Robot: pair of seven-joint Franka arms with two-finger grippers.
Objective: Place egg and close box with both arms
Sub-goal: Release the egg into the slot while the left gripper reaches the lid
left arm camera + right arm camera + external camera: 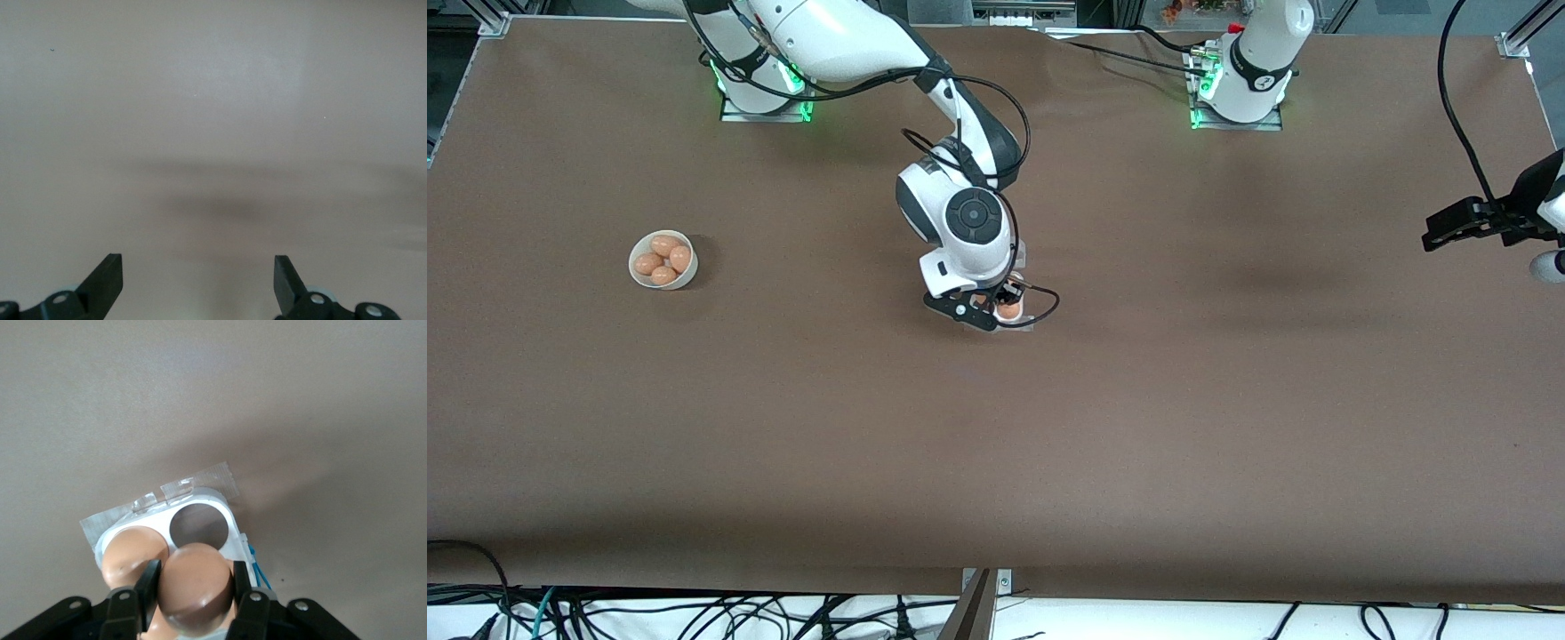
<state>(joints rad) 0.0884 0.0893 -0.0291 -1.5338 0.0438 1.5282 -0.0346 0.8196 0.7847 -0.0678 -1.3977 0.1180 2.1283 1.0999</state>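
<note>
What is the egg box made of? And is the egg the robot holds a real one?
The box looks like thin white plastic: smooth, glossy rims around round cups, with clear tape at its edge. The egg in the right gripper is brown and somewhat glossy with an even, smooth surface; it could be real or a plastic or wooden dummy, the look alone does not settle it.
</note>
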